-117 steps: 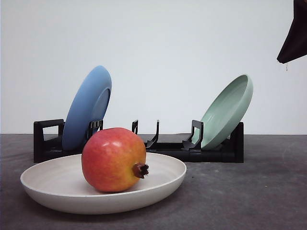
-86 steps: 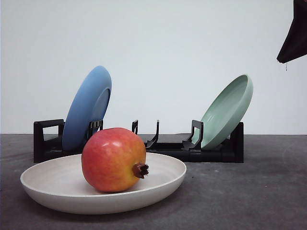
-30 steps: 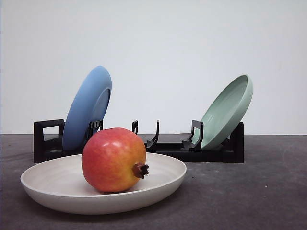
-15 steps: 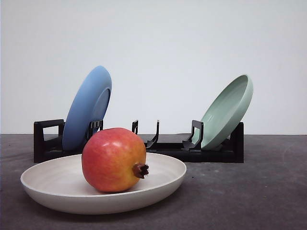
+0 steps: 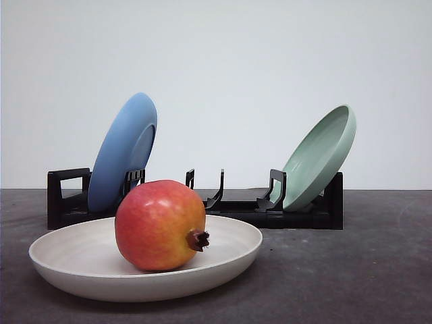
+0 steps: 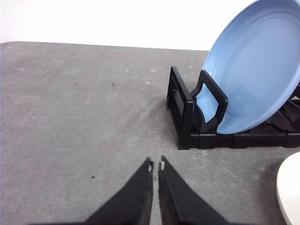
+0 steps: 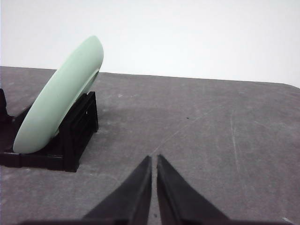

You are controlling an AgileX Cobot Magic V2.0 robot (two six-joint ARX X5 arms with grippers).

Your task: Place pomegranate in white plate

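Front view: table (image 5: 364, 270) is carrying everything, dark grey mat surface. Black rack (image 5: 236, 206) is sitting at the back, holding the blue plate (image 5: 121, 152) leaning at its left end and the pale green plate (image 5: 320, 155) leaning at its right end. White plate (image 5: 81, 260) is lying flat on the table in front of the rack, left of centre. Pomegranate (image 5: 158, 225) is resting inside the white plate, crown nub pointing right.

Left wrist view: left gripper (image 6: 155, 165) is hovering over bare table near the rack's blue-plate end, fingers nearly touching, a thin slit between the tips, gripping nothing. White plate rim (image 6: 288, 192) is poking in at the frame edge, apart from the fingers.

Right wrist view: right gripper (image 7: 154, 158) is hanging over bare table beside the green-plate end, fingers drawn together to a narrow slit, nothing between them.
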